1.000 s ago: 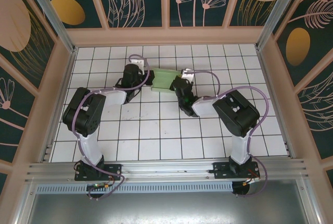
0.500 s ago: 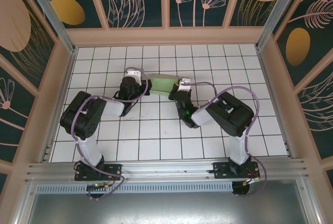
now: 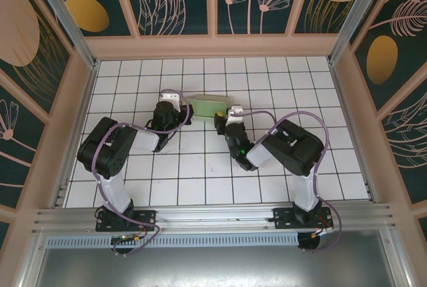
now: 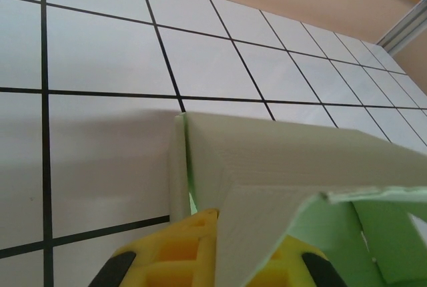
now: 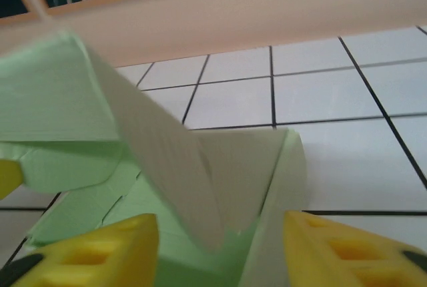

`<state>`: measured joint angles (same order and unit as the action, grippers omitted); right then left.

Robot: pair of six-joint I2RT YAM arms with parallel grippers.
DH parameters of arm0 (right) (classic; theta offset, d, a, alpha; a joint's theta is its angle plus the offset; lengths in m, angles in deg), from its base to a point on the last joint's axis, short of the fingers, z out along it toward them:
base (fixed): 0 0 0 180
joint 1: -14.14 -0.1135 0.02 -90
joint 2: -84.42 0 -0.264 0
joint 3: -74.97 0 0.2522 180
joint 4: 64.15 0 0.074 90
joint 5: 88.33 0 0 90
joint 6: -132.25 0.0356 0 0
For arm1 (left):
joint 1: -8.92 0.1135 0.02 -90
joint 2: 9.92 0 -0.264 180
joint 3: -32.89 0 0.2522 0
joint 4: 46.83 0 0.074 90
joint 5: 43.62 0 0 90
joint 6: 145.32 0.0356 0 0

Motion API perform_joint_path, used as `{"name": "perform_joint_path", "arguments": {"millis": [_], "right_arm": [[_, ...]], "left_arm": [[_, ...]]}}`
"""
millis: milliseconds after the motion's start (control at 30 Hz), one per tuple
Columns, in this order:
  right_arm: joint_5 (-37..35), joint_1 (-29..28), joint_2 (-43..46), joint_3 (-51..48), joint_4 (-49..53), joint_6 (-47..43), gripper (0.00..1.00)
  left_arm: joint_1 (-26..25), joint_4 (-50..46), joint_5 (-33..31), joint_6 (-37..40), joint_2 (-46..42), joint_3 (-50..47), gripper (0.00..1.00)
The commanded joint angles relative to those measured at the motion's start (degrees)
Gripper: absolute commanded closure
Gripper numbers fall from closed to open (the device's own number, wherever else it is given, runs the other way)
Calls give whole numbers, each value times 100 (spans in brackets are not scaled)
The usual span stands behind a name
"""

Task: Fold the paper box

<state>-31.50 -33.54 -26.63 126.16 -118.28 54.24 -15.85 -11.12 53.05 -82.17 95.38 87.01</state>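
You have the tiled table (image 3: 133,187) with the paper box (image 3: 208,105) resting toward its far middle, set between your two arms. The box is only partly formed: some walls are raised, but at least one flap stands loose. From that, the step in hand looks like tucking a loose flap into the body while the opposite side is anchored, with the fold roughly part-way through.

To do it well, use the left gripper (image 3: 181,109) as the anchor and let the right gripper (image 3: 220,120) do the shaping. Thin card buckles easily, so push along the crease line rather than mid-panel. Move slowly enough that the box does not slide on the tiles, and bring the flap down inside the wall, not over it. If the anchored side lifts, pause and reseat before pressing further.

In the left wrist view, the left fingers (image 4: 180,257) are pinched closed on a card panel of the box, which rises from between them. In the right wrist view, the right fingers (image 5: 100,250) stand well apart, straddling a corner of the box, with the slanted flap (image 5: 167,160) hanging between them. A wall lies just beside one finger, though you cannot tell whether it touches. That gripper grips nothing
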Motion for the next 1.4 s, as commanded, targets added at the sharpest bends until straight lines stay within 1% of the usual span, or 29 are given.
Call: {"name": "perform_joint_path", "arguments": {"millis": [0, 100, 167, 267, 367, 500, 567, 700, 767, 900, 967, 1033, 1067, 1133, 1200, 1300, 1367], "right_arm": [[109, -48, 459, -257, -451, -191, 40], [102, -44, 799, -582, -521, -137, 32], [127, -48, 1077, -792, -509, -121, 31], [232, -48, 1587, -1096, -444, -112, 30], [736, -5, 2110, -1338, -350, -233, 31], [1011, 99, 2703, -1368, 2, -192, 32], [1046, 181, 2901, -1217, 371, -119, 32], [1231, 426, 3001, -841, 1036, 229, 31], [1220, 539, 2954, -436, 1766, 542, 31], [1636, 851, 2457, 692, 3586, 1297, 30], [2021, 998, 2184, 1034, 3989, 1530, 30], [2214, 1061, 1941, 1310, 4272, 1589, 30], [2225, 1059, 1852, 1442, 4416, 1580, 30], [2278, 1071, 1704, 1588, 4610, 1526, 29], [2340, 1086, 1587, 1661, 4765, 1526, 29], [2434, 1108, 1463, 1671, 4830, 1543, 28], [2459, 1125, 1386, 1687, 4856, 1552, 28]], "left_arm": [[-36, -34, -163, 54, 87, -54, 100], [-36, -59, -206, 73, 74, -54, 100], [-36, -93, -208, 92, 62, -30, 100], [-36, -170, -230, 140, 43, 15, 100], [-37, -184, -272, 180, 17, 7, 100], [-40, -201, -246, 175, 8, 16, 100], [-45, -214, -245, 188, 16, 27, 100], [-79, -260, -303, 257, 9, 33, 100], [-94, -289, -333, 285, -13, 40, 100], [-132, -368, -349, 366, 4, 69, 100], [-139, -351, -350, 399, 45, 73, 99], [-142, -353, -331, 406, 66, 53, 97], [-141, -346, -307, 422, 49, 36, 96], [-142, -337, -238, 478, 8, 1, 89], [-142, -324, -219, 529, -39, -45, 79], [-142, -341, -208, 544, -124, -103, 67], [-141, -325, -203, 524, -187, -168, 63]]}}
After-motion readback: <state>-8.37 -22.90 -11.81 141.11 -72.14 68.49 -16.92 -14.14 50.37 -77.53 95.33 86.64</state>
